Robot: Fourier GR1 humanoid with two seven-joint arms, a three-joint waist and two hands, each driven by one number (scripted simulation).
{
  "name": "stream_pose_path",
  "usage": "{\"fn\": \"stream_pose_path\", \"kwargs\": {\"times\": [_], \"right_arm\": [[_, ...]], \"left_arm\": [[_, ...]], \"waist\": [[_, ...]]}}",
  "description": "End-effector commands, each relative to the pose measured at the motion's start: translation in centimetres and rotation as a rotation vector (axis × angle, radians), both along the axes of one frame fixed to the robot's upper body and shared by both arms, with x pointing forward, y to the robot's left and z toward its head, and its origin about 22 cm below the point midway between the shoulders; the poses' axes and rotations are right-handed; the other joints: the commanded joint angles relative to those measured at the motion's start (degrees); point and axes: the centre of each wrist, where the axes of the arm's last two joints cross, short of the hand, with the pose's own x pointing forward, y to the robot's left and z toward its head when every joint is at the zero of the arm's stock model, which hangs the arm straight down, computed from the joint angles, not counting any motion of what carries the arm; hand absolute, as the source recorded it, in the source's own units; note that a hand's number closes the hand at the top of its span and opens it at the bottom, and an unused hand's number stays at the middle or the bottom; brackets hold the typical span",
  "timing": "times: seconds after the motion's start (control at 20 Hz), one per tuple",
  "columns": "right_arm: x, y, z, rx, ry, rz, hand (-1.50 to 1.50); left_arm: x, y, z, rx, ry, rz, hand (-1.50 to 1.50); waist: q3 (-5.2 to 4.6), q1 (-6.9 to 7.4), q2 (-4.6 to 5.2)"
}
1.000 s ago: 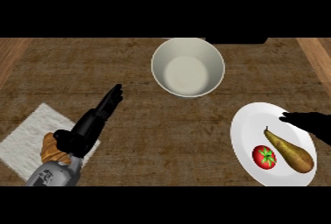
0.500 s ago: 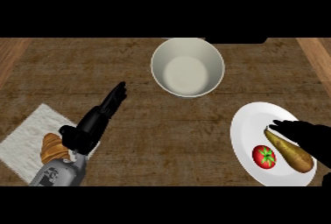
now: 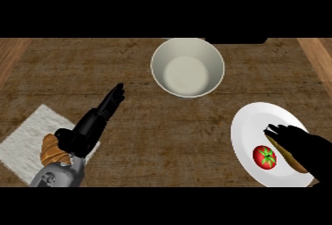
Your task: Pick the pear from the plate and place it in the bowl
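A brownish-yellow pear (image 3: 290, 157) lies on the white plate (image 3: 256, 118) at the lower right, mostly hidden beneath my right hand (image 3: 304, 147). That hand lies over the pear with its fingers bent down along it; a closed hold is not visible. A red tomato (image 3: 265, 157) sits on the plate just left of the pear. The cream bowl (image 3: 187, 67) stands at the top centre with nothing in it. My left hand (image 3: 91, 125) rests open at the lower left, fingers straight and pointing up-right.
A white cloth (image 3: 29, 140) lies at the lower left with a brown pastry (image 3: 50, 148) on it, partly behind my left forearm. Lighter wood strips (image 3: 319, 57) border the dark counter at both sides.
My right hand has moved left and down from the plate's right edge onto the pear, covering most of it. The left hand has barely shifted.
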Motion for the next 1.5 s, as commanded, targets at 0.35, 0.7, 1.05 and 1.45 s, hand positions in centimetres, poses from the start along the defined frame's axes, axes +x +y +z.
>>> {"fn": "stream_pose_path", "kwargs": {"times": [0.35,0.7,1.05,1.45], "right_arm": [[0.7,-2.3,-4.1,-0.045,-0.136,-0.016,-1.5],[2.3,-2.5,-5.3,-0.062,-0.089,-0.055,-1.5],[3.3,-4.4,-7.4,-0.042,-0.083,-0.053,-1.5],[5.5,-4.4,-7.1,0.044,-0.143,0.053,1.5]], "left_arm": [[-0.4,1.1,0.4,-0.006,-0.01,-0.003,0.0],[-0.3,0.3,0.2,0.01,-0.001,0.001,0.0],[-1.9,-1.7,-0.5,-0.006,0.011,-0.012,0.0],[-2.0,-1.8,-0.6,0.001,0.004,0.018,0.0]], "waist": [[0.02,0.35,0.04],[0.01,0.35,0.06],[0.01,0.37,0.05],[0.02,0.59,0.05]]}}
